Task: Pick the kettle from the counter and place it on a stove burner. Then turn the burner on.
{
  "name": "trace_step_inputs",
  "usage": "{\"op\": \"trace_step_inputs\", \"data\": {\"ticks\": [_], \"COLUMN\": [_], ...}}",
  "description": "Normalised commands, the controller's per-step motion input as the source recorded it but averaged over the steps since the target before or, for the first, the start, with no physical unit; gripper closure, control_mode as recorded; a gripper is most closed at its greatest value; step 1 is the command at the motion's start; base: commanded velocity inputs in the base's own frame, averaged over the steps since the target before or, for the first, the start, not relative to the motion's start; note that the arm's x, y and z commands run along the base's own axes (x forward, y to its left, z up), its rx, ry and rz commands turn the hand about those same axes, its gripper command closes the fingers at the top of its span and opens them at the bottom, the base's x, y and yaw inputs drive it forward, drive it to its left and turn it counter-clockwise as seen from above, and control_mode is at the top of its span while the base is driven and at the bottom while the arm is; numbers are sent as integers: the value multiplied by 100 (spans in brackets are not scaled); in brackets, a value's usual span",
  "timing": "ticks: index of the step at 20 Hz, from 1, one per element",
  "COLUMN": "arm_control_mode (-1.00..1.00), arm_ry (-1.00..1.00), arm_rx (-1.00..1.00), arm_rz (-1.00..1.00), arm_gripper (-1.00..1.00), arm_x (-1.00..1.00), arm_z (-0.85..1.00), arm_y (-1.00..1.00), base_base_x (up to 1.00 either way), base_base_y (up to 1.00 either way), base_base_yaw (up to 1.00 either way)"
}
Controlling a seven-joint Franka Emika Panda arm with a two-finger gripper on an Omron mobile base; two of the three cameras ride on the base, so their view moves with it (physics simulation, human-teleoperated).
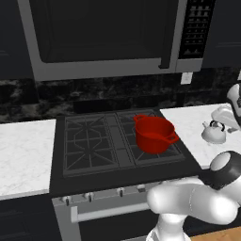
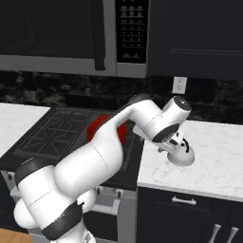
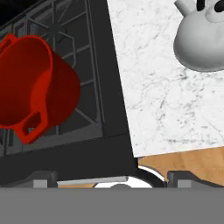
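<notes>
Kitchen worktop [image 1: 188, 120]: kettle [image 1: 214, 132] sitting around the middle of its depth, not grasped. Jaws' state: open. Pick, placing on burner [image 1: 87, 139], ignition all remaining.

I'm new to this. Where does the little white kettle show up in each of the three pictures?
Left base view: kettle at the right edge, standing on the white counter.
Right base view: right of centre, partly behind the arm.
Hand view: top right corner.
Shared landmark: the red pot on the stove.
</notes>
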Motion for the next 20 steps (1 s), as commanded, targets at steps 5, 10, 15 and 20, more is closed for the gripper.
{"op": "trace_step_inputs", "data": {"ticks": [5,10,15,20], "arm_control_mode": [-100,-100,-100,-100], "arm_ry": [0,-1,1,0], "arm_rx": [-7,0,-4,-1], "arm_rz": [15,11,3,0], "arm_gripper": [-100,-100,-100,-100], "arm_x": [31,31,3,2], "arm_z": [-37,-13,0,0], "arm_y": [-50,-60,-12,-27], "base_base_x": [0,0,0,0], "base_base_y": [0,0,0,0], "base_base_yaw": [0,0,0,0]}}
